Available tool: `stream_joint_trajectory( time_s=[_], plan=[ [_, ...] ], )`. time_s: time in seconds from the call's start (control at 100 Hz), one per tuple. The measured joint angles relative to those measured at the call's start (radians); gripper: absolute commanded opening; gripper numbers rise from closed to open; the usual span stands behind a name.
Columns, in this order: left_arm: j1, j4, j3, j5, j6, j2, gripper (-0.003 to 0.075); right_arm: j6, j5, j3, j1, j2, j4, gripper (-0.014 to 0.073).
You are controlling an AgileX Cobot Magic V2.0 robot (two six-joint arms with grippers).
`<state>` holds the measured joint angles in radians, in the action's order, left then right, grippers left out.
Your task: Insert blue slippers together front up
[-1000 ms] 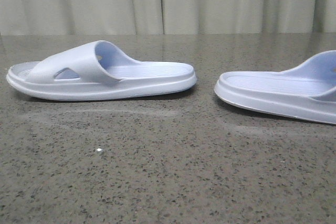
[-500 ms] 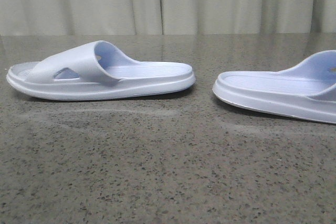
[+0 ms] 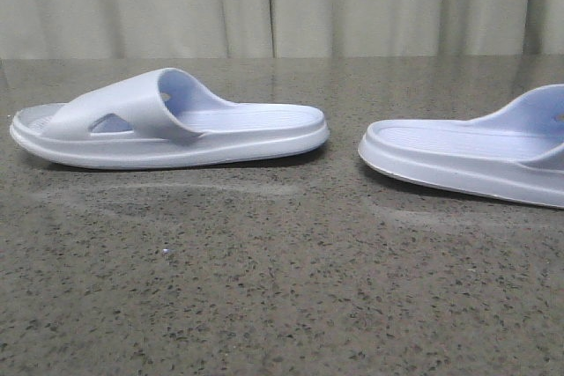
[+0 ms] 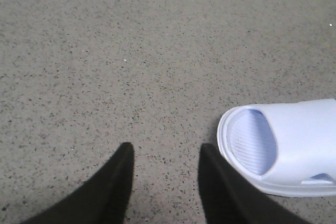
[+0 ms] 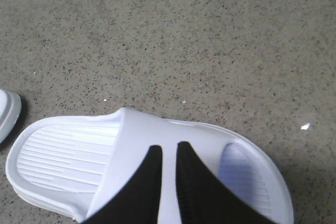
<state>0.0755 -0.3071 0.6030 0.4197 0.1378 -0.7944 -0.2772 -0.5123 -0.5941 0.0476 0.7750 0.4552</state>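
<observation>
Slippers aren't together yet: in the front view you've got the left slipper (image 3: 167, 125) and right slipper (image 3: 467, 156) lying heel to heel, well apart, on a speckled grey stone table (image 3: 264, 288) with a pale curtain (image 3: 264, 2) behind. Left wrist view: your left gripper (image 4: 164, 174) hangs spread and empty just beside that slipper's toe. Right wrist view: your right gripper (image 5: 169, 174) is nearly pressed together over the strap, gripping nothing I can see. So basically everything's left to do.

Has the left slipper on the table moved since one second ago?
No. In the front view the left slipper lies at the same place under the curtain fold; the tiny offsets look like camera jitter.
</observation>
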Motion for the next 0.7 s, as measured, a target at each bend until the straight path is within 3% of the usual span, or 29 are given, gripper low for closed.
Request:
stream_joint_trajectory(
  time_s=[0.1, 0.36, 0.7],
  plan=[
    [0.000, -0.033, 0.000, 0.003, 0.016, -0.035, 0.0403, 0.000, -0.034, -0.021, 0.036, 0.000, -0.020, 0.0206],
    [0.000, -0.050, 0.017, 0.004, 0.024, -0.093, 0.0403, 0.022, -0.171, -0.047, 0.250, 0.015, -0.132, 0.0206],
    [0.000, -0.058, 0.060, 0.005, 0.029, -0.165, 0.0403, 0.026, -0.257, -0.051, 0.263, 0.148, -0.128, 0.0286]
  ],
)
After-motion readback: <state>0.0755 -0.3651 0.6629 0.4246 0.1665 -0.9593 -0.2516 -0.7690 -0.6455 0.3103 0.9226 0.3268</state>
